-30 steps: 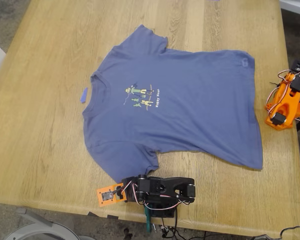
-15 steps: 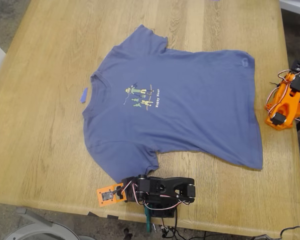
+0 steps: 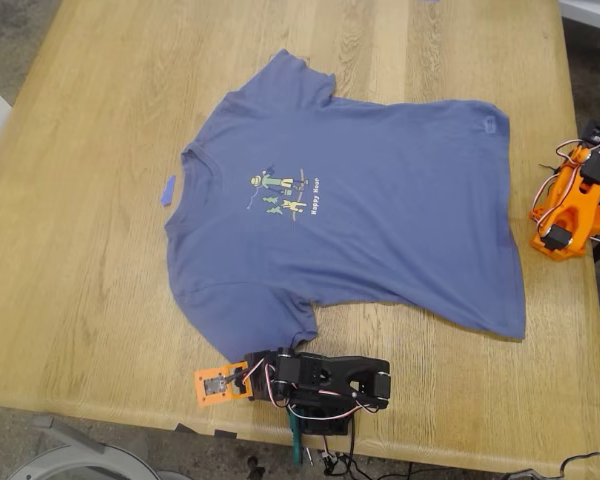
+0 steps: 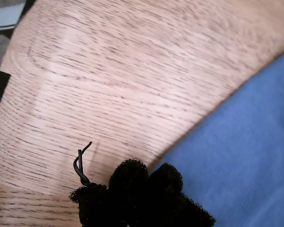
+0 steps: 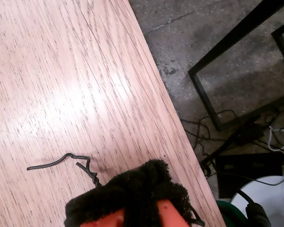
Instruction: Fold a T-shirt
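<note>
The T-shirt [image 3: 380, 220] lies flat and spread out in the middle of the table [image 3: 100, 120]. In the exterior view its neck points to the left and its bottom hem is on the right. The small green and yellow print [image 3: 285, 193] faces up. A little blue tape scrap [image 3: 168, 190] lies on the wood just beside the neck.

My first gripper [image 3: 220, 385] is low over the table at the near edge in the exterior view. It is on the end of the black arm [image 3: 330, 378] and sits just beside the near sleeve [image 3: 265, 320]. In the first wrist view its fuzzy black fingers [image 4: 142, 189] are right at the edge of the blue cloth [image 4: 246, 156]. I cannot tell if they touch it, and I cannot tell if they are apart or pressed together. A thin black wire [image 4: 80, 165] sticks out from the fuzz.

The orange arm [image 3: 570, 205] is folded up at the exterior view's right edge, a little apart from the hem. My second gripper [image 5: 132, 203] looks down at bare wood at the table's edge, with the floor [image 5: 217, 47] and some cables [image 5: 217, 132] past it. I see only fuzzy black padding over orange there, so I cannot tell how its fingers stand. They hold nothing that I can see.
</note>
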